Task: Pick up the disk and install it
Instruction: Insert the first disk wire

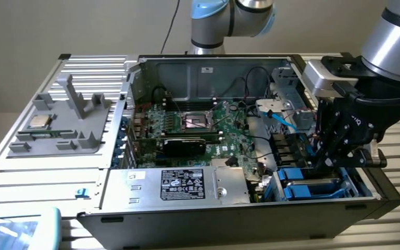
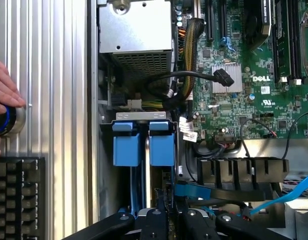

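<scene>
The disk [image 2: 161, 146] stands edge-on in its blue carrier in the drive bay of the open computer case [image 1: 207, 219], beside a second blue carrier [image 2: 126, 146]. My gripper [image 2: 170, 214] is lowered into that bay, its dark fingers close together on the disk's near end. In the exterior view the gripper [image 1: 326, 165] hangs at the case's right front corner, directly over the blue carriers [image 1: 310, 183]. The disk's flat face and label are hidden.
A silver power supply [image 1: 183, 185] sits beside the bay, with the motherboard [image 1: 200, 125] behind it. Loose black cables [image 2: 194, 75] and a blue cable [image 2: 289, 192] run close by. A person's hand [image 2: 4, 100] rests on a blue-ringed knob near a keyboard [image 2: 16, 197]. A grey fixture [image 1: 54, 125] lies on the exterior view's left.
</scene>
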`<state>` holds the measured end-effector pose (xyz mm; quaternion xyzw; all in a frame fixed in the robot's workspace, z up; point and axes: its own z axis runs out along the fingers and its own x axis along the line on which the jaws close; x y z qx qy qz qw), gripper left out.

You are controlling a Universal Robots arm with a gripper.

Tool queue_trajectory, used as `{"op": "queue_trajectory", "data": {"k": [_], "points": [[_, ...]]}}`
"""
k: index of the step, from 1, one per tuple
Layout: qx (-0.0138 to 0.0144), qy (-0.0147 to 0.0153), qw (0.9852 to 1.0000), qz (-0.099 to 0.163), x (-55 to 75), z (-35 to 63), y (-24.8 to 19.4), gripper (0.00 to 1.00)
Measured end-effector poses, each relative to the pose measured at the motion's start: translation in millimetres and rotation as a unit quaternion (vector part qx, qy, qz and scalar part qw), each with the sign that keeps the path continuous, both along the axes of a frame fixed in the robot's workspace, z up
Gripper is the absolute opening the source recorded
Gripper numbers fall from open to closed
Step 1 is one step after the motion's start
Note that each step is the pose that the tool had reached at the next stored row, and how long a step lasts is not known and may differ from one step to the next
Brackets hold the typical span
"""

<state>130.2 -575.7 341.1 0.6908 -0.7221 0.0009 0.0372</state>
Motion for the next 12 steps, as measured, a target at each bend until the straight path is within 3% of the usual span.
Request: {"op": "queue_trajectory", "data": {"k": [12], "points": [[-0.0012, -0.0016, 1.0000, 0.001, -0.7, -3.6, 0.0, 0.16]]}}
